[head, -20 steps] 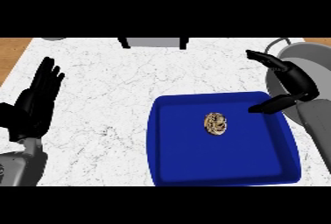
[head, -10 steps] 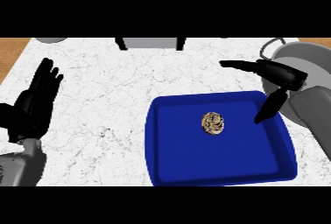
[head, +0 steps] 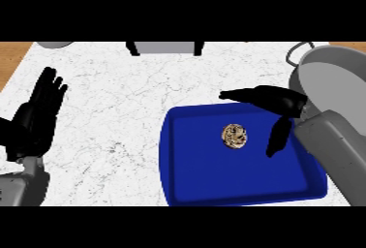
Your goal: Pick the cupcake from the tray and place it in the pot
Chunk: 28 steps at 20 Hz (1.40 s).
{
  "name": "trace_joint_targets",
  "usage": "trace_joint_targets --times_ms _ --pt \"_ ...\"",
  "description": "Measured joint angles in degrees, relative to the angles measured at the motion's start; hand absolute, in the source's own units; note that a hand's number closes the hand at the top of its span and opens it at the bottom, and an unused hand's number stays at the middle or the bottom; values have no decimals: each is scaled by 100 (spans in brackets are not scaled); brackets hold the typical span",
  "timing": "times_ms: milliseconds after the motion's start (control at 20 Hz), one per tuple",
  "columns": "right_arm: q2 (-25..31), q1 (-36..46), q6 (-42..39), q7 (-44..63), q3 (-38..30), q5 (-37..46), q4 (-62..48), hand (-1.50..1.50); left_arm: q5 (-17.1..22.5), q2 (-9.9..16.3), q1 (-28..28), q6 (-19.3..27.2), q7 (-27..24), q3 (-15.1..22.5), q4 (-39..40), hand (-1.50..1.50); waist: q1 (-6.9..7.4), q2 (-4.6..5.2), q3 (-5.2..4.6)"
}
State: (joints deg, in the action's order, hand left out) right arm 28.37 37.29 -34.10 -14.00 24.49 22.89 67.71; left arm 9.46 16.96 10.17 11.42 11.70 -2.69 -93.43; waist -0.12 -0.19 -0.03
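1. The cupcake (head: 235, 136) sits on the floor of the blue tray (head: 214, 189), a little above the middle, lying free with nothing touching it
2. The right hand (head: 275, 100) hangs over the tray's upper right part, just beside the cupcake but apart from it; its fingers are spread, some stretched left over the tray's far rim and one pointing down to the cupcake's right, holding nothing
3. The tray lies on the white marbled counter (head: 136, 97), its right edge tucked under the grey right forearm (head: 336, 145)
4. The pot (head: 336, 82), grey with a loop handle at its upper left, stands at the counter's right edge, just beyond the tray's far right corner
5. The left hand (head: 36, 116) rests at the view's left edge, fingers straight and pointing up, close together, well apart from the tray
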Motion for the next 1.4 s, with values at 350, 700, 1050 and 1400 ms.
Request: trace_joint_targets --times_ms 350,700,1050,1400 --pt "-364 -350 -202 412 -163 450 391 -150 -56 -81 89 -115 110 -107 -39 0 15 11 2" --pt "-617 -467 -7 531 -245 1168 152 -150 -241 -249 95 -109 73 -87 -4 0 31 18 3" --pt "-911 -728 209 211 -340 1776 -58 -150 -295 -315 169 -226 116 -217 47 0 31 21 4" --pt "-1243 -511 537 -30 -510 2342 -815 -150 -395 -380 210 -237 287 -256 -140 0 50 18 3"
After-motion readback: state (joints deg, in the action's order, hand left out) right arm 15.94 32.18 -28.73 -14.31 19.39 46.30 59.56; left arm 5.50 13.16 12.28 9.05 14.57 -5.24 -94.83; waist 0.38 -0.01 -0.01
